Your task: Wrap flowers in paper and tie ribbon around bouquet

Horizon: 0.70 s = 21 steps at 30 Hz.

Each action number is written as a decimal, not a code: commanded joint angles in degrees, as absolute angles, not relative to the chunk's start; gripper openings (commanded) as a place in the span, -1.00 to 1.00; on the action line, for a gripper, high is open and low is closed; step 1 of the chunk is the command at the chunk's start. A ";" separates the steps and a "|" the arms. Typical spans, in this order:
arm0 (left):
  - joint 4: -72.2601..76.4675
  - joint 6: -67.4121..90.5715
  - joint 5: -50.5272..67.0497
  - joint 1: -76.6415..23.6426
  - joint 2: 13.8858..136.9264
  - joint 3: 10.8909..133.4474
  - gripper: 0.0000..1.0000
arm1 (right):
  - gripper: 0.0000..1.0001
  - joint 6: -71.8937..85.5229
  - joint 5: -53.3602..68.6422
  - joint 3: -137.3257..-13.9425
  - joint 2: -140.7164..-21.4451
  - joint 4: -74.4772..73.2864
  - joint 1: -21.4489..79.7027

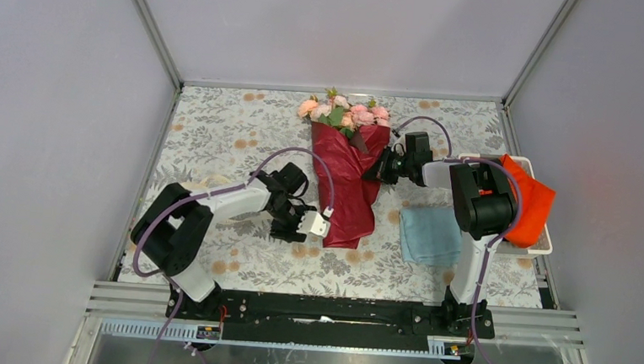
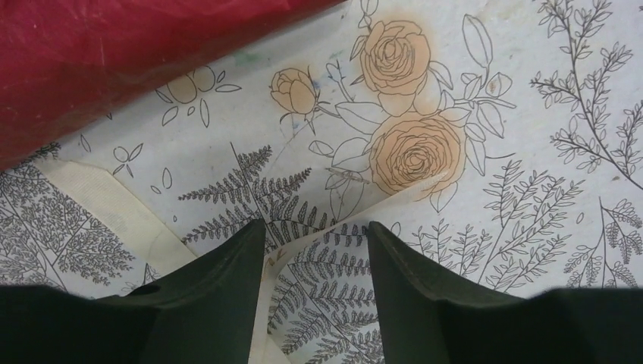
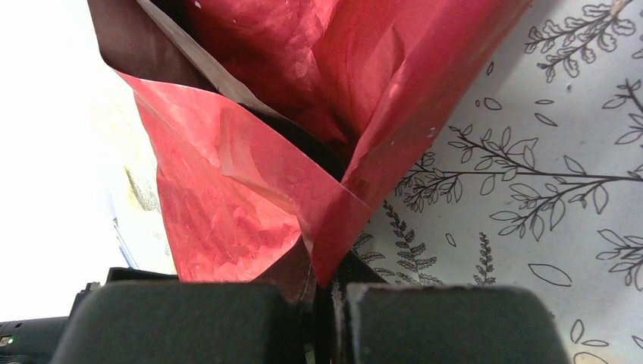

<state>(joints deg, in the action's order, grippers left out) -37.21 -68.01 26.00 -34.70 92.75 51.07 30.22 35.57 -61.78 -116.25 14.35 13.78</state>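
Stems hidden inside, the bouquet (image 1: 348, 184) lies on the tablecloth (image 1: 220, 134) as a crinkled crimson paper (image 3: 250, 189) cone, pink flowers (image 1: 346, 112) at its far end, right gripper (image 3: 322, 288) clamped on its edge, left gripper (image 2: 315, 227) spread over the cream ribbon (image 2: 98, 197)

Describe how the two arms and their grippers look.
The left arm and right arm have white links and bulky black joints, each trailed by a looping lilac cable. The left gripper has a white block on it; its fingers are dark tapering wedges. The right gripper is black, with blunt fingers.
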 commanded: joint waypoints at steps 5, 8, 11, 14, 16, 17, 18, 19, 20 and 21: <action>-37.36 -66.05 25.67 -35.66 95.53 53.39 -1.00 | -1.00 37.89 38.46 -63.78 -114.72 17.84 14.22; -40.99 -60.74 38.85 -36.76 92.00 57.95 -1.00 | -1.00 43.59 38.71 -64.99 -114.43 19.77 14.83; -42.89 -57.43 50.27 -40.70 89.49 61.01 -1.00 | -1.00 47.52 37.62 -65.95 -113.15 20.72 16.39; -46.62 -55.80 52.64 -46.07 92.03 65.56 -1.00 | -1.00 51.19 36.04 -66.20 -111.68 22.81 18.04; -47.54 -55.42 53.23 -49.84 93.74 67.83 -1.00 | -1.00 52.80 35.10 -66.90 -111.03 23.36 19.07; -48.23 -55.95 53.09 -51.75 94.64 69.06 -1.00 | -1.00 53.30 34.64 -67.44 -110.81 23.38 19.58; -49.70 -57.96 52.66 -53.61 95.72 70.92 -1.00 | -1.00 53.73 34.06 -67.85 -110.71 23.38 20.00; -51.55 -59.99 51.92 -55.17 96.99 73.01 -1.00 | -1.00 53.95 33.82 -68.38 -110.66 23.38 20.36; -53.22 -61.32 51.01 -56.35 98.50 75.64 -1.00 | -1.00 54.28 33.80 -68.76 -110.67 23.38 20.59; -54.39 -61.97 50.18 -57.28 100.45 78.26 -1.00 | -1.00 54.84 34.00 -69.08 -110.73 23.59 20.65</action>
<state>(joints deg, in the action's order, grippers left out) -46.92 -58.33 48.88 -53.36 95.15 71.11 50.74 34.59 -65.23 -114.59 19.57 19.53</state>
